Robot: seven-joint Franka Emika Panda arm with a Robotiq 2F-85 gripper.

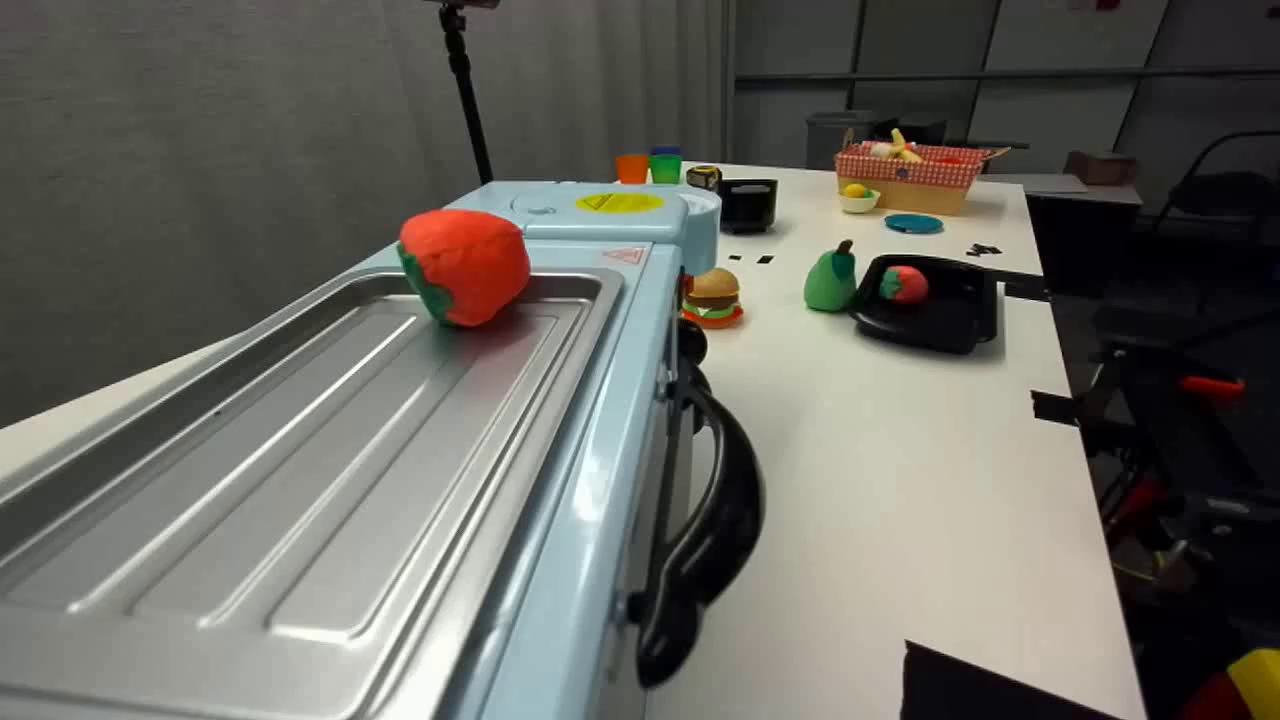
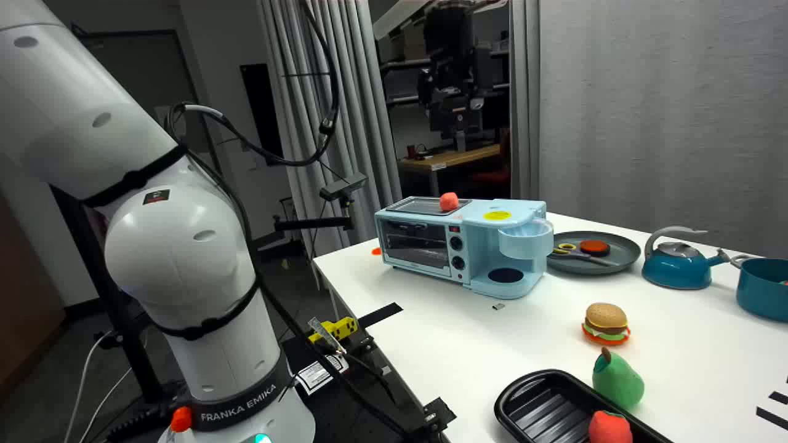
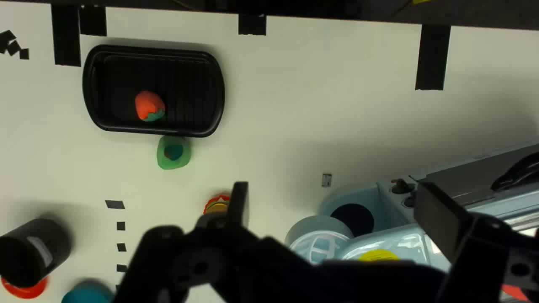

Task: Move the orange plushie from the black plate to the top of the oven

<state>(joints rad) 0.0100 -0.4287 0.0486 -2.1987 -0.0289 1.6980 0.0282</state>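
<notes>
An orange plushie (image 1: 905,285) with a green leafy end lies in the black plate (image 1: 955,300). It also shows in the plate in an exterior view (image 2: 609,427) and the wrist view (image 3: 149,105). A near-identical orange-red plush (image 1: 468,265) rests on the silver ribbed top of the pale-blue oven (image 2: 418,246), at the end near the yellow label. It shows small in an exterior view (image 2: 449,202). My gripper (image 3: 332,185) is open, nothing between its fingers, high above the table, over the area beside the oven's round cup holder. It is outside one exterior view.
A green pear-shaped plush (image 3: 173,153) stands against the plate's long side. A toy burger (image 2: 606,323) sits between plate and oven. A grey pan (image 2: 625,252), blue kettle (image 2: 680,264) and blue pot (image 2: 763,286) stand behind. The oven's black handle (image 1: 735,500) sticks out.
</notes>
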